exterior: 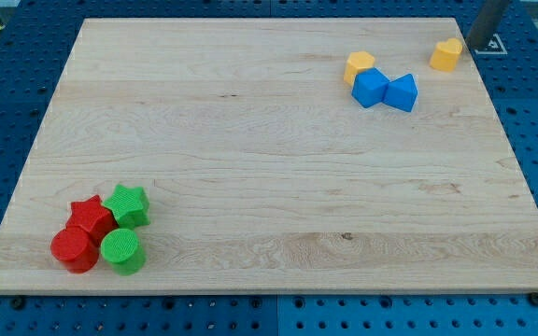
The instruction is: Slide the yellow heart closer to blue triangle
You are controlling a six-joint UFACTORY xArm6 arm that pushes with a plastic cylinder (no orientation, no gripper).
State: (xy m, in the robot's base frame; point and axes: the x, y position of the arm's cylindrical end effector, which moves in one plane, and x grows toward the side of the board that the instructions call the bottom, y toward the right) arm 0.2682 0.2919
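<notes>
The wooden counter (269, 187) carries two clusters, well apart. Near the view's top right, the blue triangle block (402, 93) touches the blue cube-like block (370, 88) on its left; the yellow hexagon block (360, 66) sits just above that one, touching it. The yellow heart block (446, 54) lies further right, apart from them, with my tip (475, 47) just beside its right side. At the bottom left, the red star block (91, 217), green star block (127, 204), red cylinder block (73, 250) and green cylinder block (120, 250) huddle together.
</notes>
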